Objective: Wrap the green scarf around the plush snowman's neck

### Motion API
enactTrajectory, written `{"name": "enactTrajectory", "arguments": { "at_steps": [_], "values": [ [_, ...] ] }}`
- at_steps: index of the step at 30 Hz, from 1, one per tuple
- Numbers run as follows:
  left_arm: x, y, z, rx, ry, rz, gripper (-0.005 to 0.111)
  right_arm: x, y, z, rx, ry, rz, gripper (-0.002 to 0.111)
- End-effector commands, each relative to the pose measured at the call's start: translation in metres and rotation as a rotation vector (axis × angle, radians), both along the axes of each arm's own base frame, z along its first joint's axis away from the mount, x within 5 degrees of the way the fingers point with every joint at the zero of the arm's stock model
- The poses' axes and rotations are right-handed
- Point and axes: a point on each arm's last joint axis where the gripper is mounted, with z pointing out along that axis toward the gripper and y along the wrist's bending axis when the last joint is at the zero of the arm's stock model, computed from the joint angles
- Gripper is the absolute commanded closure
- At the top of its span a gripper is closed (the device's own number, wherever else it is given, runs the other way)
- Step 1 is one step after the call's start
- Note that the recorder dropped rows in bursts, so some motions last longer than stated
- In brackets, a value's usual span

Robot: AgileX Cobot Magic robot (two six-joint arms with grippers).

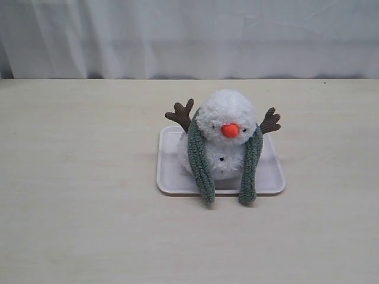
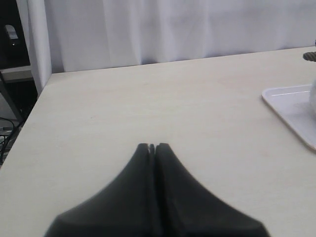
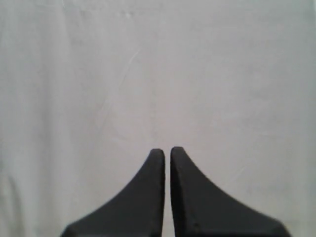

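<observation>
The plush snowman (image 1: 228, 115) sits upright on a white tray (image 1: 169, 177) in the middle of the table. The green scarf (image 1: 200, 163) lies behind its neck, and both ends hang down the front, one on each side of the body, reaching past the tray's front edge. Neither gripper shows in the exterior view. My left gripper (image 2: 152, 146) is shut on nothing, well above bare table, with the tray's corner (image 2: 289, 106) off to one side. My right gripper (image 3: 167, 150) faces the white curtain, its jaws almost touching with nothing between them.
A white curtain (image 1: 189, 35) hangs along the table's far edge. The pale wooden table (image 1: 77, 177) stretches out on both sides of the tray. In the left wrist view the table's side edge (image 2: 29, 113) drops off to dark equipment and cables.
</observation>
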Motion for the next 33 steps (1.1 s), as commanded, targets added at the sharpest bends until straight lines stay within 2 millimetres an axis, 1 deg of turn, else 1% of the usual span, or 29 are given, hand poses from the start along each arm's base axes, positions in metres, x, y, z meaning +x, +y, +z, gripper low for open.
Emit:
{"name": "enactTrajectory", "arguments": {
  "at_steps": [1, 7, 8, 12, 14, 17, 22, 26, 30, 33],
  "values": [
    [0.000, 0.000, 0.000, -0.002, -0.010, -0.002, 0.107, 0.007, 0.000, -0.021, -0.017, 0.063, -0.010, 0.104],
    [0.000, 0.000, 0.000, -0.002, -0.010, -0.002, 0.107, 0.015, 0.001, -0.048, -0.027, 0.146, -0.010, 0.104],
    [0.000, 0.000, 0.000, -0.002, -0.010, -0.002, 0.107, 0.016, 0.001, -0.053, -0.050, 0.159, -0.015, 0.104],
    [0.000, 0.000, 0.000, -0.002, -0.010, -0.002, 0.107, 0.020, 0.003, -0.072, -0.243, 0.201, -0.052, 0.104],
    [0.000, 0.000, 0.000, -0.002, -0.010, -0.002, 0.107, 0.020, 0.003, -0.072, -0.244, 0.203, -0.052, 0.104],
    [0.000, 0.000, 0.000, -0.002, -0.010, -0.002, 0.107, 0.021, 0.002, -0.078, -0.249, 0.270, -0.055, 0.104],
    [0.000, 0.000, 0.000, -0.004, -0.012, -0.002, 0.107, 0.021, 0.002, -0.080, -0.206, 0.292, -0.045, 0.104],
    [0.000, 0.000, 0.000, -0.004, -0.012, -0.002, 0.107, 0.022, 0.002, -0.087, -0.136, 0.379, -0.024, 0.104],
    [0.000, 0.000, 0.000, -0.004, -0.012, -0.002, 0.107, 0.022, 0.001, -0.093, -0.149, 0.440, -0.025, 0.104],
    [0.000, 0.000, 0.000, -0.004, -0.012, -0.002, 0.107, 0.021, 0.001, -0.100, -0.154, 0.519, -0.024, 0.104]
  ]
}}
